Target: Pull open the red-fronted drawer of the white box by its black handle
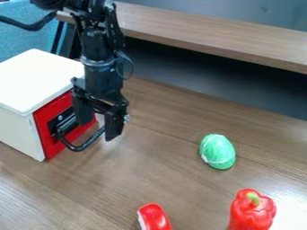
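Observation:
My gripper [97, 131] hangs down at the upper left, in front of the red face [46, 117] of a white box [37, 81]. Its two fingers stand apart, one on each side of the far end of a curved black handle [78, 148] that juts from that face. Whether either finger touches the handle, I cannot tell. To the right on the wooden surface lies a green, egg-shaped object [217, 152] with whitish streaks. A red bell pepper [252, 211] with a green stem is at the lower right, and a red and white object [154, 217] is at the bottom edge.
A raised wooden ledge [210, 37] runs across the back, with a dark recess beneath it. The white box takes up the left edge of the brown wooden surface [162, 148]. A black cable hangs beside the arm at the upper left.

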Available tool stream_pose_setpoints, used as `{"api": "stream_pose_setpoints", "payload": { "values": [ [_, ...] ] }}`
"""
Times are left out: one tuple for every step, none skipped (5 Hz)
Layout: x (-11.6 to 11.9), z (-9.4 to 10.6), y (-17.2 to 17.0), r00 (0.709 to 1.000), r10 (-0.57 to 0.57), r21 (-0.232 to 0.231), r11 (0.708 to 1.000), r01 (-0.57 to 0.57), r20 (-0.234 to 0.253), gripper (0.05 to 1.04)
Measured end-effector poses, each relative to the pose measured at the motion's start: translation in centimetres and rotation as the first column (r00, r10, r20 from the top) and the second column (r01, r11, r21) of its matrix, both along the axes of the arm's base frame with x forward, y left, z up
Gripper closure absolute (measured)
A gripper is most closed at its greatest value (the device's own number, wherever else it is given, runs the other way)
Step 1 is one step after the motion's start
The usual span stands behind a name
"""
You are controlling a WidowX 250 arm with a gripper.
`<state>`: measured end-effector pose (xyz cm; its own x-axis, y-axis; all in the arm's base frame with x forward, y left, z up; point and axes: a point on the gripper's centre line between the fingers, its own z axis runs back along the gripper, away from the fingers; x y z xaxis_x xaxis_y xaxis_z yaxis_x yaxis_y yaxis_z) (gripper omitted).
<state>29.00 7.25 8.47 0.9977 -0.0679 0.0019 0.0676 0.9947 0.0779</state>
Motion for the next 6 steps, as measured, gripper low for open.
{"api": "stream_pose_setpoints", "payload": {
  "values": [
    [0.0, -0.6, 0.7, 1.000, 0.015, 0.011, 1.000, -0.015, -0.008, 0.084],
    [0.5, -1.2, 1.3, 1.000, 0.020, 0.027, 0.999, -0.021, 0.010, 0.084],
    [0.6, -2.3, 1.5, 0.999, 0.037, 0.040, 0.998, -0.038, 0.019, 0.084],
    [0.7, -3.0, 1.4, 0.998, 0.043, 0.036, 0.998, -0.044, 0.053, 0.084],
    [1.0, -4.5, 1.0, 0.997, 0.054, -0.004, 0.999, -0.054, 0.057, 0.084],
    [1.3, -5.2, 0.3, 0.996, 0.046, -0.043, 0.998, -0.042, 0.078, 0.084]
  ]
}}
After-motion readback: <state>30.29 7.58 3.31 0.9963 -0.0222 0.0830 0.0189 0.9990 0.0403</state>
